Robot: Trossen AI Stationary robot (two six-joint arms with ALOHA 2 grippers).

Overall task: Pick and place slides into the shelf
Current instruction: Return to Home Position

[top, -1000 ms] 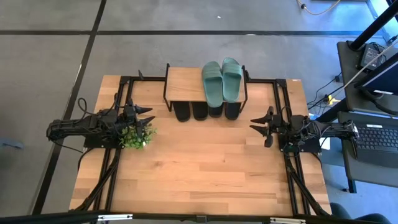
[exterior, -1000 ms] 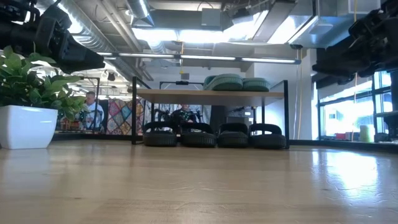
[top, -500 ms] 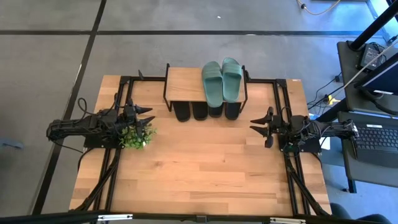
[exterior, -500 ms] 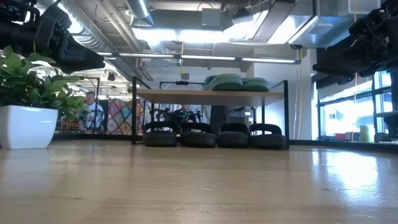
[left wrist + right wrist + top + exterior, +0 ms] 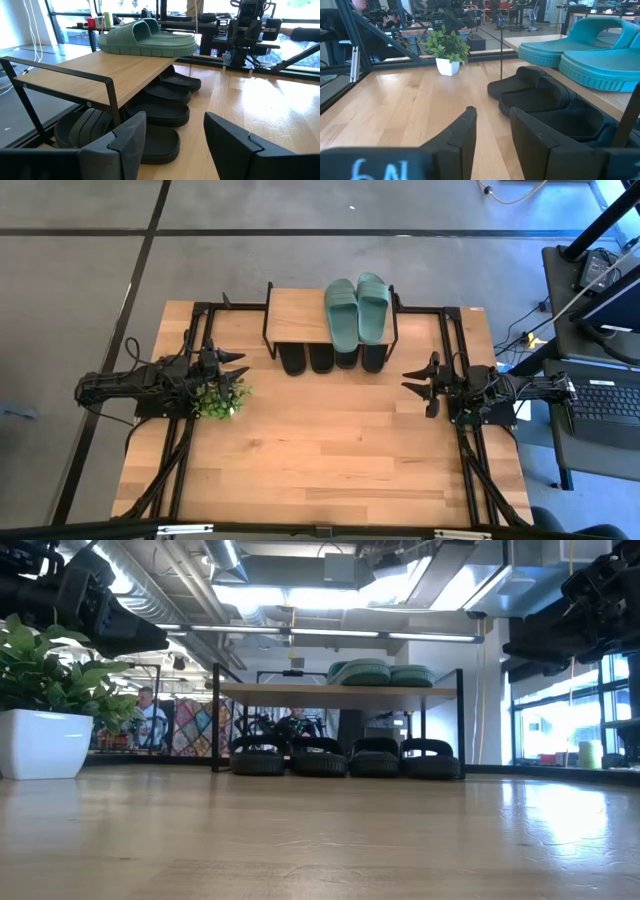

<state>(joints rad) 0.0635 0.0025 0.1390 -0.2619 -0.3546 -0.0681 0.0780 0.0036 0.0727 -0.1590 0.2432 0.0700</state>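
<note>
The shelf (image 5: 298,317) stands at the table's far edge. Two sage-green slides (image 5: 357,308) lie on its plank top, toward its right end. Several black slides (image 5: 345,757) sit side by side on the tabletop under the plank. My left gripper (image 5: 236,366) hovers open at the table's left, above a small plant, pointing at the shelf. My right gripper (image 5: 412,381) hovers open at the table's right, right of the shelf. Both hold nothing.
A small green plant in a white pot (image 5: 220,398) stands just below my left gripper. Black rails (image 5: 470,460) run along both table sides. The near half of the wooden tabletop (image 5: 320,460) lies bare.
</note>
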